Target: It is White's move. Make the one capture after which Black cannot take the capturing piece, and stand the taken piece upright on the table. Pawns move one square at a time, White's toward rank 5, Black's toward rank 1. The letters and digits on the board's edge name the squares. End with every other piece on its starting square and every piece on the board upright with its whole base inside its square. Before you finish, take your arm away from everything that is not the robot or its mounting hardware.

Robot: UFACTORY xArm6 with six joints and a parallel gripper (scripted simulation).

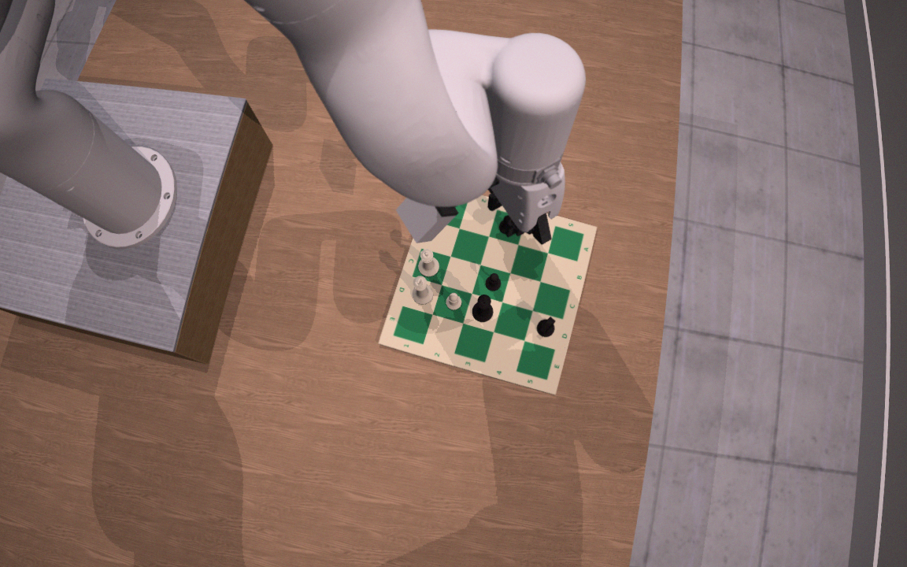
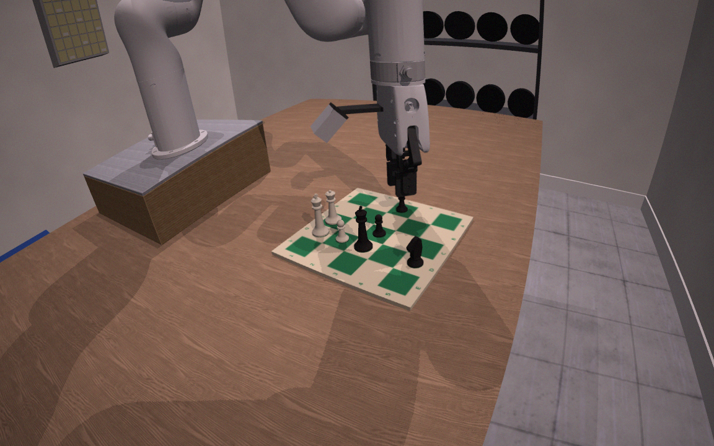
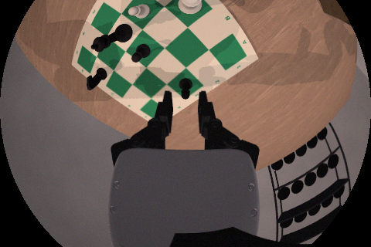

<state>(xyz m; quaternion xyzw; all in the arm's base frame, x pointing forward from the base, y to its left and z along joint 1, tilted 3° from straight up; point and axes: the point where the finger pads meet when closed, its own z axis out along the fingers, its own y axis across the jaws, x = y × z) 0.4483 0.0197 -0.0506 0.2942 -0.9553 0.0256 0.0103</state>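
The green and cream board (image 1: 581,271) (image 2: 410,302) (image 3: 192,46) lies on the wooden table. My gripper (image 1: 526,229) (image 2: 402,189) (image 3: 185,99) hangs upright over the board's far edge. Its fingers (image 1: 507,226) are partly open and straddle the air just above a black pawn (image 2: 401,207) (image 3: 185,86) without touching it. Another black pawn (image 1: 492,282) (image 2: 379,225) (image 3: 139,52) and a tall black piece (image 1: 482,308) (image 2: 362,231) (image 3: 113,38) stand mid-board, and a black knight (image 1: 546,326) (image 2: 414,252) (image 3: 96,77) stands by the board's right edge. Two tall white pieces (image 1: 427,262) (image 1: 420,289) (image 2: 318,217) (image 2: 330,206) and a white pawn (image 1: 452,301) (image 2: 341,231) (image 3: 135,11) stand on the near-base side.
The arm's base stands on a raised block (image 1: 111,211) (image 2: 182,166) left of the board. A rack of dark discs (image 2: 481,55) (image 3: 304,191) stands behind the table. The table edge (image 1: 661,282) runs close to the board's right side.
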